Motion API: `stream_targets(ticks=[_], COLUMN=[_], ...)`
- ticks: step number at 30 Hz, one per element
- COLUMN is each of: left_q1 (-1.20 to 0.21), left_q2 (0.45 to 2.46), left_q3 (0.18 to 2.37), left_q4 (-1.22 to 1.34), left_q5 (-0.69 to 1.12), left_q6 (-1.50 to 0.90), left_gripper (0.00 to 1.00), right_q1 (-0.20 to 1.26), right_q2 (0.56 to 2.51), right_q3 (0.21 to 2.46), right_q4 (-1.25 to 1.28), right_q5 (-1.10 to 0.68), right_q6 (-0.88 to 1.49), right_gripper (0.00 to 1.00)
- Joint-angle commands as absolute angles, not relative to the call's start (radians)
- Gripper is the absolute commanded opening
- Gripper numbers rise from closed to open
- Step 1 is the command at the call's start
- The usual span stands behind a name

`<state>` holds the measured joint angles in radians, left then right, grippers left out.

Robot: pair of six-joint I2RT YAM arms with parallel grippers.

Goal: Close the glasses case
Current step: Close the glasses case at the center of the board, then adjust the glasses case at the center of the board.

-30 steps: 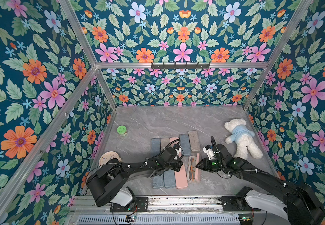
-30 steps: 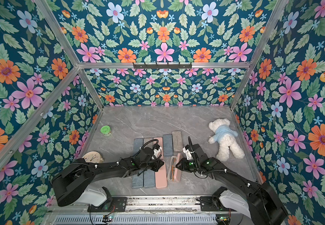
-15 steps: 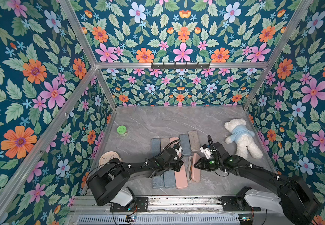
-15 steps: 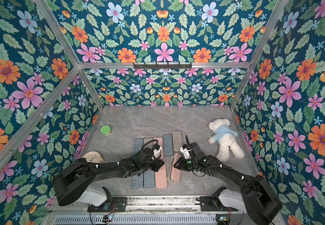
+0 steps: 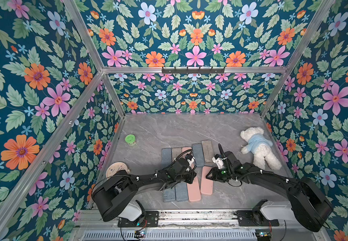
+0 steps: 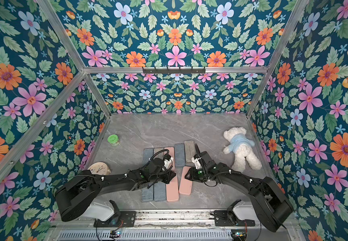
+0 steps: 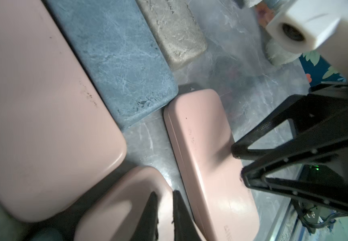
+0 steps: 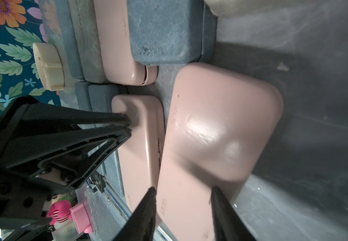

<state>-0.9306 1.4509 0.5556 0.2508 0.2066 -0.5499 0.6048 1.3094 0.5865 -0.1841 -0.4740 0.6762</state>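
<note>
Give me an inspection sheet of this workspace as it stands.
Surface: grey marble-look tabletop, veined, no spills seen.
Job's things: pink hard glasses case lies flat, lid down.
Clutter: blue, grey and pink cases in rows beside it; green round tub, cream round clock and white teddy bear in blue shirt lie apart from it.
Grippers: left gripper shut, over the neighbouring pink case; right gripper open, fingertips over the job's case.
Cables: black cable loop at left wrist, black corrugated cable along right arm; neither on the case.
Surroundings: floral walls, aluminium frame, black hook rail.
</note>
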Motion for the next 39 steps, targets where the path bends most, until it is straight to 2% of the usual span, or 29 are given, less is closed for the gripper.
stream_targets(ticks=[1, 3, 6, 14, 21, 26, 32, 39], left_q1=[-0.931, -0.931, -0.930, -0.930, -0.930, -0.930, -0.930, -0.930], left_q2=[1.417, 1.381, 1.321, 1.236, 1.187, 1.158, 1.150, 1.178], left_q3=[0.560, 0.570, 0.594, 0.626, 0.588, 0.565, 0.543, 0.540], left_q4=[0.242, 0.223, 0.179, 0.088, 0.066, 0.055, 0.058, 0.081], left_q5=[0.193, 0.185, 0.164, 0.113, 0.088, 0.072, 0.061, 0.066], left_q6=[-0.557, -0.555, -0.547, -0.534, -0.546, -0.551, -0.555, -0.563], left_gripper=[0.18, 0.19, 0.22, 0.41, 0.42, 0.42, 0.42, 0.42], right_q1=[0.605, 0.605, 0.583, 0.494, 0.495, 0.495, 0.494, 0.515], right_q2=[1.293, 1.269, 1.237, 1.325, 1.473, 1.555, 1.586, 1.575], right_q3=[0.595, 0.599, 0.594, 0.609, 0.658, 0.726, 0.723, 0.661], right_q4=[-0.212, -0.239, -0.264, -0.230, -0.180, -0.219, -0.202, -0.094], right_q5=[-0.438, -0.403, -0.386, -0.443, -0.474, -0.500, -0.526, -0.562], right_q6=[0.662, 0.661, 0.661, 0.640, 0.595, 0.520, 0.493, 0.587], right_gripper=[0.50, 0.55, 0.57, 0.58, 0.57, 0.49, 0.46, 0.47])
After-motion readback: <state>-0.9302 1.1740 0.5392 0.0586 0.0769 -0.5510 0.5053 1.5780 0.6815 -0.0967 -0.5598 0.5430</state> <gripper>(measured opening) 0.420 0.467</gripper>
